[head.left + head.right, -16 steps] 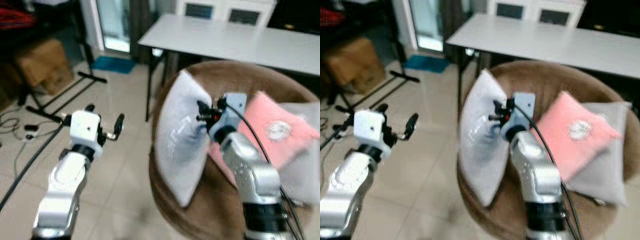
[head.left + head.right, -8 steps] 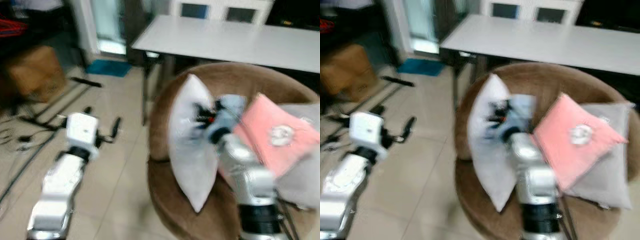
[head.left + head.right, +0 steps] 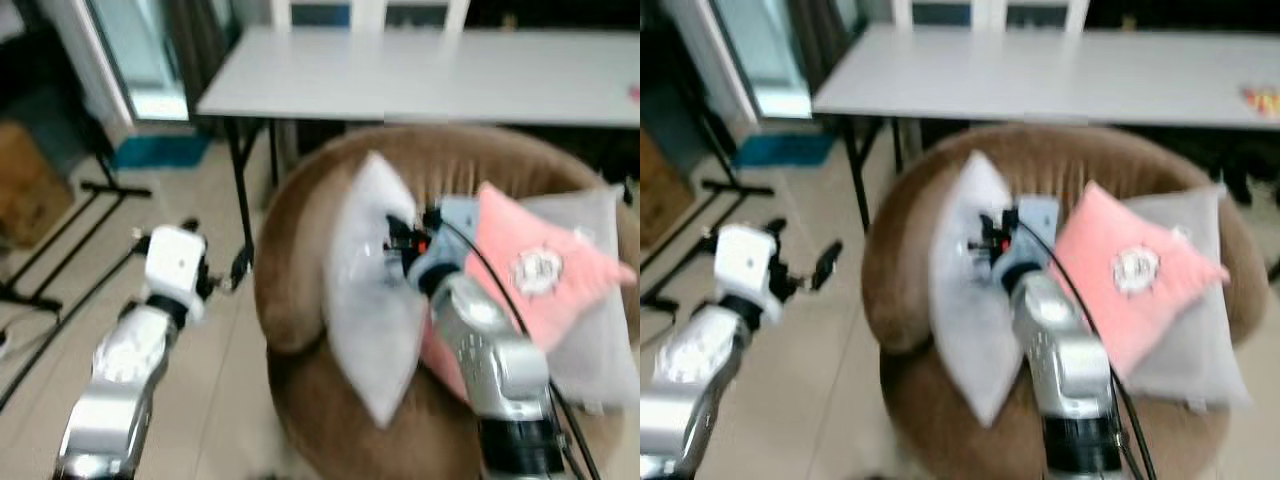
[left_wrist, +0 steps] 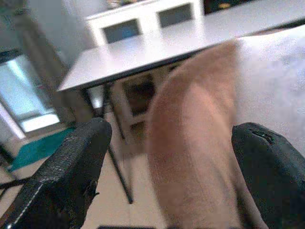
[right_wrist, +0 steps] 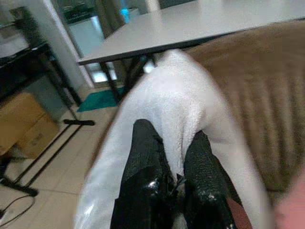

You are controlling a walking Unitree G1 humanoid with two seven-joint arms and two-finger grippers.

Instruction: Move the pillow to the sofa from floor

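I see the right gripper (image 5: 174, 179) clamped on a fold of the white pillow (image 3: 372, 300), its two black fingers (image 5: 143, 167) pinching the fabric between them. The pillow stands on edge inside the round brown sofa (image 3: 300, 290), at its left side. A pink cushion (image 3: 530, 270) lies just right of it on a grey cushion (image 3: 600, 340). The left gripper (image 3: 215, 265) hangs over the tiled floor (image 3: 200, 400) left of the sofa, fingers (image 4: 71, 167) spread apart and holding nothing. A white table (image 3: 430, 75) stands at the far side.
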